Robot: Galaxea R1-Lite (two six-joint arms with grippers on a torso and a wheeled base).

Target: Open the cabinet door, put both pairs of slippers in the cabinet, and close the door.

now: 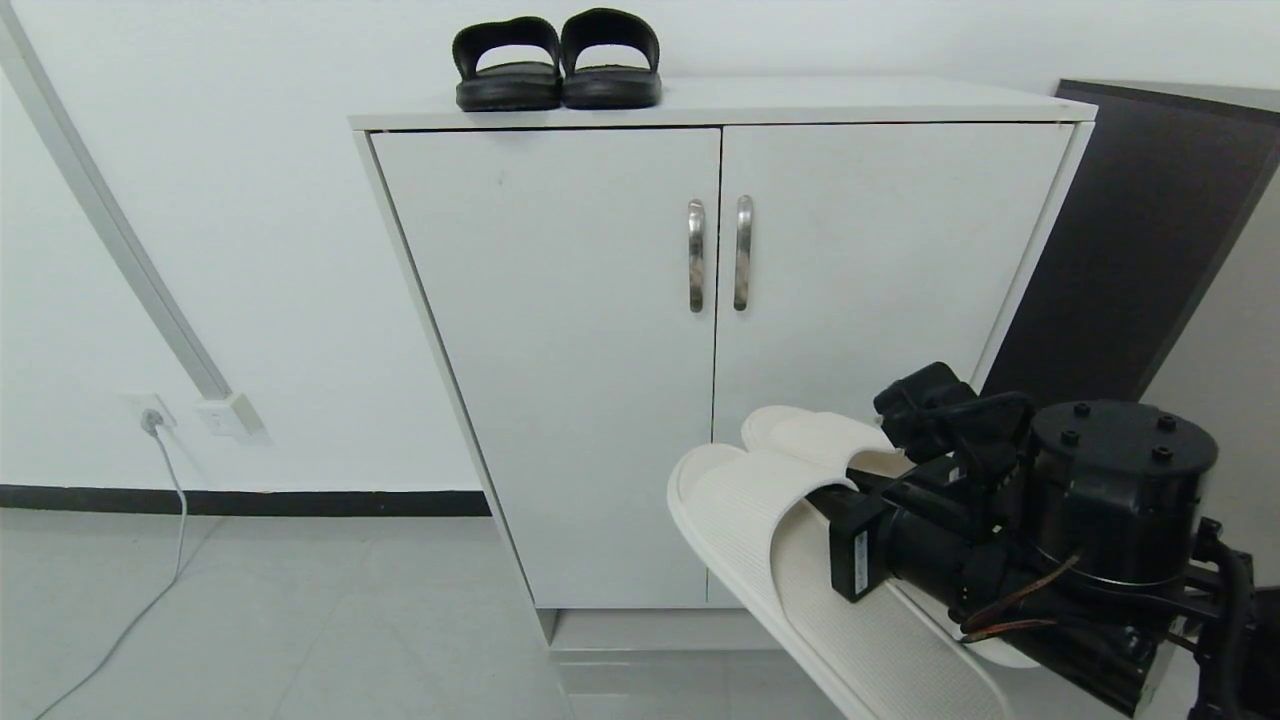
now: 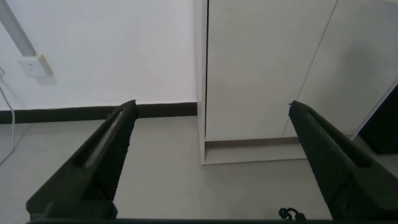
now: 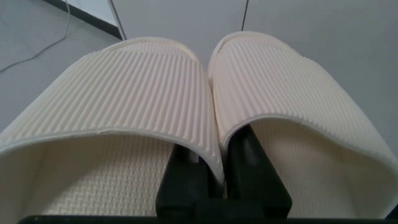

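The white slippers [image 1: 745,500] are being carried as a pair by the right gripper [image 3: 217,177]. Its fingers are being kept narrow, tucked in under the straps and pinching the two inner walls together. The long axis of the pair is running straight out from that gripper, toes first, toward the lower part of the right door [image 1: 890,250], and they're being held near it.

Both doors of the cabinet [image 1: 850,100] are shut, so nothing is being put away yet. The handles [image 1: 696,255] are sitting side by side at the middle seam, ahead of and well above the loaded gripper, a bit to its left. The black slippers [image 1: 557,60] are parked on the cabinet top, higher again and further left.

The left gripper [image 2: 211,106] is being held wide open with nothing in it, with the cabinet's bottom left corner and bare floor ahead of it. So the door job is probably being left to that arm, since it's the free one. How near it is to the handles can't be told.

Worth noting: a right door swung out would likely be swept into the white slippers. The left door [image 1: 560,380] has open floor in front of it. A cable [image 1: 170,540] is trailing off well to the left.
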